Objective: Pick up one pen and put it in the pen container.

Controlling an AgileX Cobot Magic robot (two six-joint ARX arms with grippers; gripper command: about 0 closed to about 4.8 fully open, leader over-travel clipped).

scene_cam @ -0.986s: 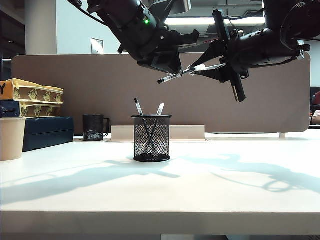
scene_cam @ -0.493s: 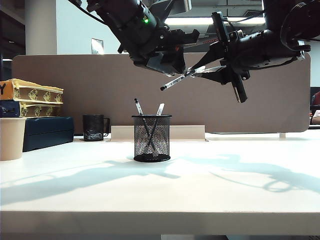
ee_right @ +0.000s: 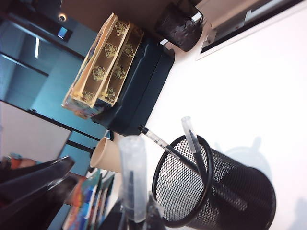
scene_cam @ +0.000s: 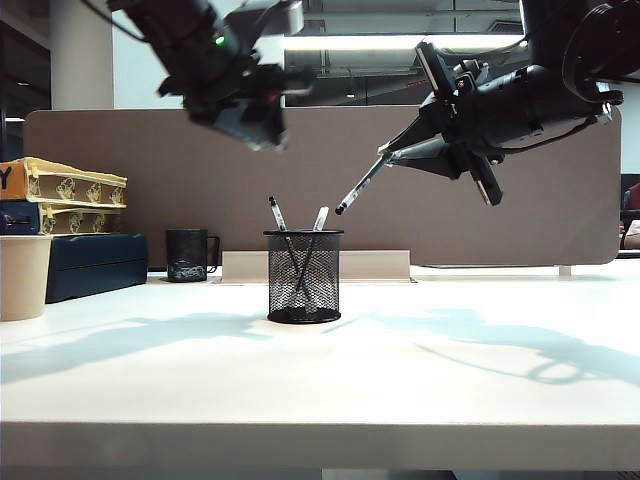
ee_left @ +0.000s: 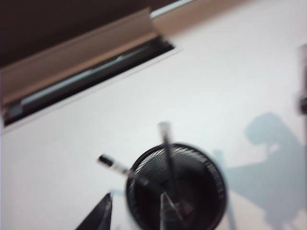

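Right claw (scene_cam: 392,153) pinching the pen (scene_cam: 362,183) by its upper end, up and right of the pen container (scene_cam: 303,276), long axis slanted, tip pointing down-left toward the rim, left claw (scene_cam: 262,112) spread and empty, above-left of the container, white tabletop (scene_cam: 450,370) beneath

I see a white table (scene_cam: 420,380) carrying the pen container (scene_cam: 303,276) at its middle. A beige cup (scene_cam: 22,276) stands at the left edge, a dark mug (scene_cam: 187,255) behind
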